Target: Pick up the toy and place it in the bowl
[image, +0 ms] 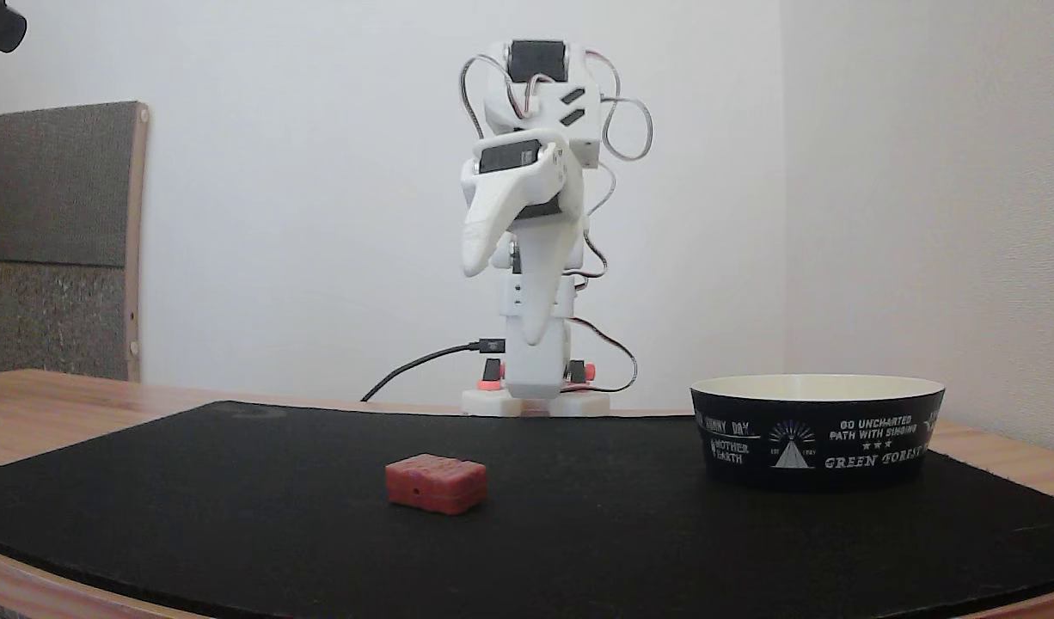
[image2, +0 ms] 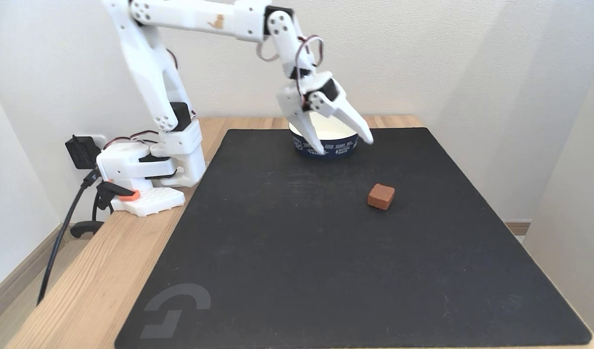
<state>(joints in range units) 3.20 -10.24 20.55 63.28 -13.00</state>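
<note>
Lying alone on black mat (image2: 326, 271), toy (image2: 381, 196), bowl (image2: 326, 145) behind gripper (image2: 346, 146)

On the wooden table (image2: 132, 242) lies a black mat (image2: 326, 261). The white arm (image2: 156, 87) stands at the mat's nine-to-ten o'clock edge and reaches across toward twelve o'clock. Its gripper (image2: 346, 147) hangs in the air with its two fingers spread wide apart, nothing between them, in front of the bowl (image2: 345, 145) at the mat's twelve o'clock. The red toy (image2: 381, 196) sits alone on the mat, toward four o'clock from the bowl, apart from both bowl and gripper. A black cable (image2: 59, 232) drops off the table at nine o'clock.
</note>
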